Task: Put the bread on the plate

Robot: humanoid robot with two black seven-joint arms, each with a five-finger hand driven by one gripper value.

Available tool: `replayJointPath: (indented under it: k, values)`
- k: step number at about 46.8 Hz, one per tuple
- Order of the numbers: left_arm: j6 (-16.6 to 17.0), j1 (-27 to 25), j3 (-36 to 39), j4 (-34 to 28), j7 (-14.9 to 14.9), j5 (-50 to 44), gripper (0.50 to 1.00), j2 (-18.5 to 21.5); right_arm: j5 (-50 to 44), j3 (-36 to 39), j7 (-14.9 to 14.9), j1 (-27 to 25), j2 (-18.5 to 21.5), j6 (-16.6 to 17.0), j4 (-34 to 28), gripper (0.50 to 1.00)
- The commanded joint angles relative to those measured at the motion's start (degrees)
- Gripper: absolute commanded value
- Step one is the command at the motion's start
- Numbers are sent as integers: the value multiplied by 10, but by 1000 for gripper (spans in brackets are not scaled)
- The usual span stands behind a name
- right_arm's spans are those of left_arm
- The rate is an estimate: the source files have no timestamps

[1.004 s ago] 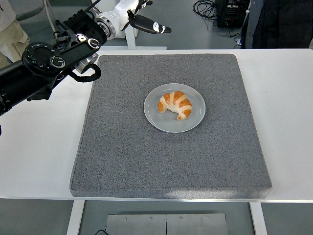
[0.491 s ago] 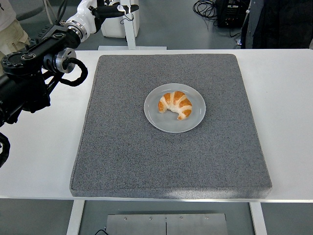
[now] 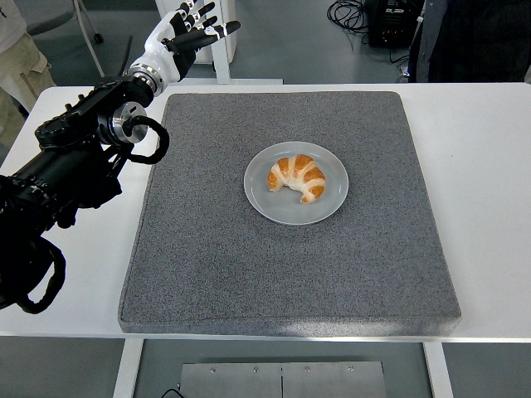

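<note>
A golden croissant [image 3: 296, 177] lies on a grey round plate [image 3: 333, 203] in the middle of a grey mat [image 3: 290, 265]. My left arm reaches in from the left edge over the table's far left. Its hand [image 3: 192, 29] is raised past the table's far edge, well away from the plate, with fingers spread and empty. My right arm is out of view.
The white table [image 3: 489, 191] shows on both sides of the mat. A person's trouser leg [image 3: 21, 62] is at the top left, another person in dark clothes [image 3: 465, 37] at the top right. Cables and a dark box [image 3: 386, 21] lie on the floor behind.
My left arm has swung, the forearm now lying lower over the table. The hand has turned with fingers spread. The croissant and plate have not moved.
</note>
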Motion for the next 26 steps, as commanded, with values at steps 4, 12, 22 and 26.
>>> replayJointPath:
  k: [4, 12, 22, 26]
  values:
    - [1, 21, -37, 0, -4, -19, 980, -1, 0, 0, 0, -3, 0, 0, -2, 1000]
    - [4, 32, -89, 1, -8, -27, 980, -1, 0, 0, 0, -3, 0, -1, -3, 1000]
    - [5, 42, -101, 1, -5, -29, 980, -1, 0, 0, 0, -3, 0, -2, 0, 1000]
    - [5, 42, -102, 1, -5, -29, 980, -1, 0, -3, 0, -3, 0, -3, -2, 1000]
